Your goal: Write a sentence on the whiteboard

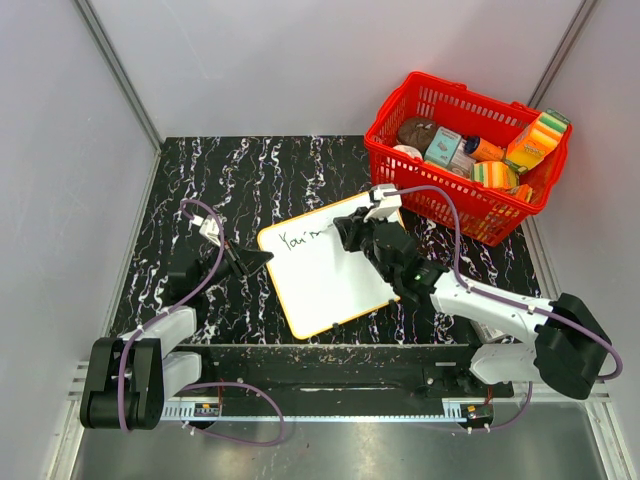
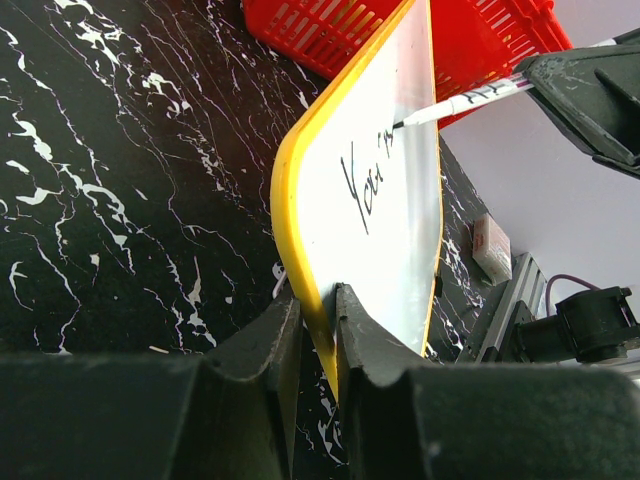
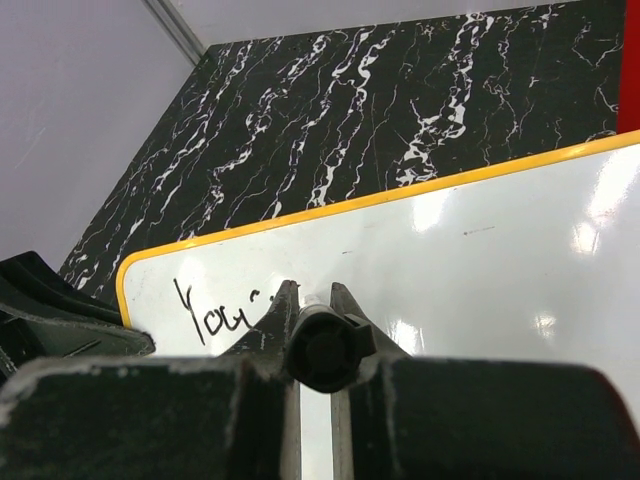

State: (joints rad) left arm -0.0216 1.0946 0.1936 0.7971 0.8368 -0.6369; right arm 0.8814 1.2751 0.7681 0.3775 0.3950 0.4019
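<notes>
Over whiteboard (image 1: 320,280) — right gripper (image 3: 313,298) clamped tight on marker (image 2: 470,100).

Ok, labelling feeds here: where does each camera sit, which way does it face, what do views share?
Top external: above, behind the bases, looking down at the table; left arm, right arm show.
Left wrist: on the left arm, looking along the left gripper clamped on the rim of the whiteboard.
Right wrist: on the right arm, looking past the right gripper, shut on the marker, onto the whiteboard.
Shared: all show the whiteboard.
</notes>
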